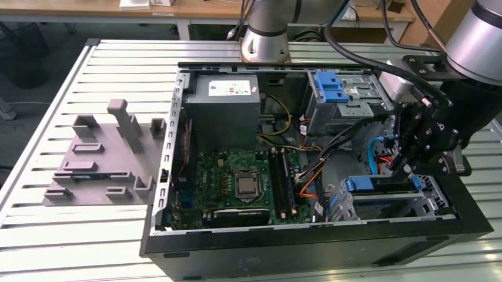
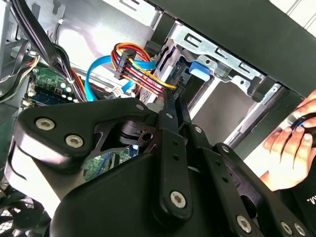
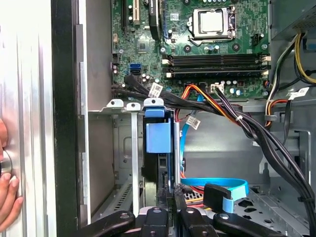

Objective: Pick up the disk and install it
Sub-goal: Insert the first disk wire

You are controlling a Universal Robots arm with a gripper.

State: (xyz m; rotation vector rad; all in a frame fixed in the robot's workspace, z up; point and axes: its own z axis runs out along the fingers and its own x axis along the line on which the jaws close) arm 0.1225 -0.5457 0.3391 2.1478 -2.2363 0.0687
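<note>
**Operator:** When you check the gripper (image 3: pixel 169 191), how do its jaws stand?

**Manual:** Drawn together, with nothing visible between them and the tips just beside the disk (image 3: pixel 158 143).

**Operator:** Where does the disk sit?

**Manual:** On edge in the lower drive bay (image 3: pixel 114 104) of the computer case (image 1: pixel 314 249), blue handle showing. Treat it as rigid, fairly heavy and shock-sensitive. You should grip the carrier rails or handle, never the label face.

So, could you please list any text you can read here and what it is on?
White label on the power supply: print too small to read.
White tags on the cables: blurred, unreadable.
Motherboard markings: too small to read.
So no text can be quoted.
</note>
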